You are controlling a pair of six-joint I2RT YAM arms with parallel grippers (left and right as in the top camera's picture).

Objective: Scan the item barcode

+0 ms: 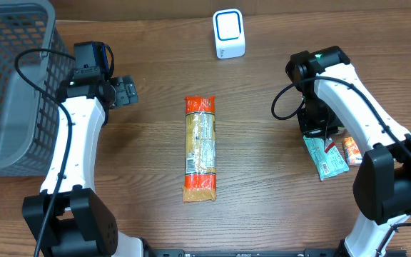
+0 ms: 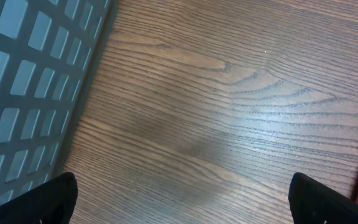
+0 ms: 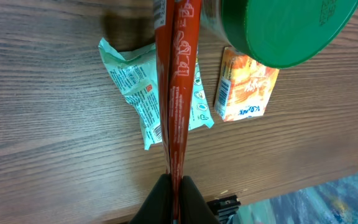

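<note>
the table shows wood grain, smooth with a soft sheen. the basket is matt grey plastic mesh. the red sachet and mint wrapper are glossy, crinkled film. the green lid is smooth plastic; the orange carton looks like printed card.

Table: brown wood, darker wavy grain.
Basket: grey, square lattice.
Scanner: white, with a blue ring on the face.
Long packet: orange ends, pale yellow middle, white label with fine dark print.
Red packet: red-orange, white lettering.
Wrapper: mint green, dark print, small red mark.
Carton: orange, white edge, blue lettering.
Lid: green, patch of dark print.
My arms: white shells, black joints.
</note>
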